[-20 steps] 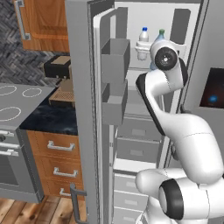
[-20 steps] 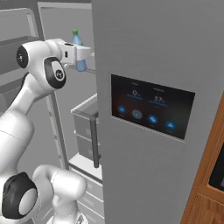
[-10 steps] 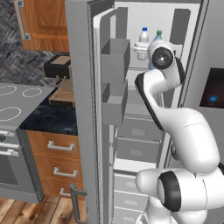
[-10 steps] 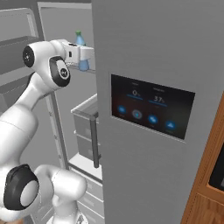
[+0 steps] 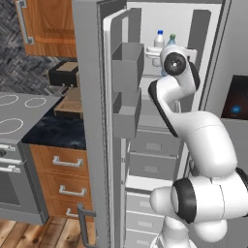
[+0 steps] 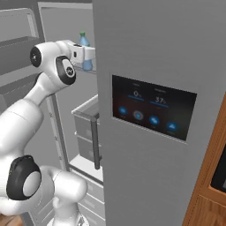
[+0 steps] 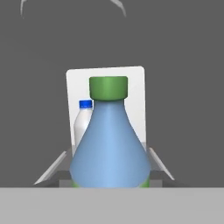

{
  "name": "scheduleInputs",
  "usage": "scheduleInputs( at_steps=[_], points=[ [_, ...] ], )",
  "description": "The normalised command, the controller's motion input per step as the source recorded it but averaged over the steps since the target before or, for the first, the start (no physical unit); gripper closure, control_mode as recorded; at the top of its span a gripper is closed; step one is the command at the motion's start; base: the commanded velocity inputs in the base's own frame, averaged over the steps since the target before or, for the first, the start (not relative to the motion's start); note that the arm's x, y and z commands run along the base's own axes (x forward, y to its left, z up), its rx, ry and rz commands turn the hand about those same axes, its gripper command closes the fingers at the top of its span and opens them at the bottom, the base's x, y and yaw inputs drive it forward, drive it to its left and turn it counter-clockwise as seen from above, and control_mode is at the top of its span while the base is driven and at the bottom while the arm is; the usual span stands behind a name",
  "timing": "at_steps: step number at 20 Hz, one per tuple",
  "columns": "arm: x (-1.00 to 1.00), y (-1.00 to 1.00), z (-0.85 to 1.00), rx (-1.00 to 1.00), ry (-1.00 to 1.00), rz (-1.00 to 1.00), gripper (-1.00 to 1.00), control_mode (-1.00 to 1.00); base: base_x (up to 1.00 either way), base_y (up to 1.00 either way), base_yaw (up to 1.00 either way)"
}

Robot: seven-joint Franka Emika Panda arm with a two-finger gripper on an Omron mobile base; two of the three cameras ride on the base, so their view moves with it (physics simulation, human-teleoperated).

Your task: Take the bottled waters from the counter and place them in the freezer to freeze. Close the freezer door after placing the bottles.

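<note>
The freezer [image 5: 179, 19] stands open, white inside. On its upper shelf stands the white bottled water with a blue cap [image 5: 159, 38]. Close to its right is the bluish bottled water with a green cap [image 5: 172, 38], and my gripper [image 6: 88, 61] is shut on it at shelf height. From the right base view, its green cap [image 6: 82, 38] rises above my hand. The hand view has the bluish bottle [image 7: 109, 144] right in front, with the white one [image 7: 82, 122] behind it to the left. The freezer door [image 5: 92, 121] is swung wide open. The black counter [image 5: 53, 128] lies left of it.
Grey bins [image 5: 127, 60] hang on the door's inner face, close to my arm. Grey drawers [image 5: 155, 155] fill the freezer below the shelf. The other door with the blue-lit panel [image 6: 152, 114] is shut. A stovetop [image 5: 14, 114] and wooden drawers [image 5: 60, 174] lie left.
My hand has carried the green-capped bottle a little deeper into the freezer, closer to the white bottle. The grip stays shut.
</note>
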Motion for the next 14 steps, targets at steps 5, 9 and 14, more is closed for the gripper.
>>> scheduleInputs(
  at_steps=[5, 9, 14],
  points=[
    [0.15, 0.00, 0.00, 0.00, 0.00, 0.00, 1.00, -1.00, 0.00, 0.00, 0.00],
    [0.10, 0.00, 0.00, 0.00, 0.00, 0.00, 1.00, -1.00, 0.00, 0.00, 0.00],
    [0.13, 0.00, -0.04, 0.00, 0.00, 0.00, 1.00, -1.00, 0.00, 0.00, 0.00]
  ],
)
